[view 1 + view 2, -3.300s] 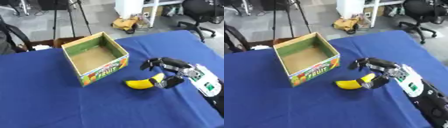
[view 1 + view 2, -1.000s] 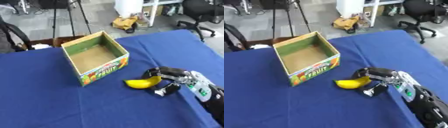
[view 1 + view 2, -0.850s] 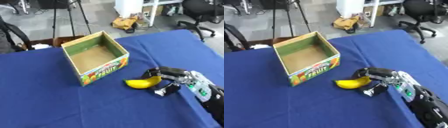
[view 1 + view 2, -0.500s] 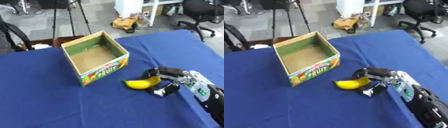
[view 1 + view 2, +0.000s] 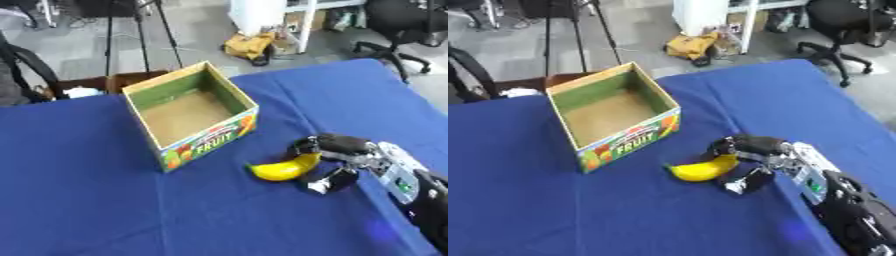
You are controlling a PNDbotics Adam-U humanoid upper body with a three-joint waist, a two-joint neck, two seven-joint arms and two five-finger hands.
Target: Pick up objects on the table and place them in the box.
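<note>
With the right hand (image 5: 350, 159) curling its black fingers over the right end of the curved yellow banana (image 5: 282, 168), which lies on the blue tablecloth (image 5: 105, 210) just right of the open cardboard fruit box (image 5: 190, 114), the grasp should probably settle before lifting left over the rim.

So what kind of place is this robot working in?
Probably an office or lab: black office chairs stand on a grey floor beyond the blue-covered table, beside a tripod. The fruit box looks like a test prop.
</note>
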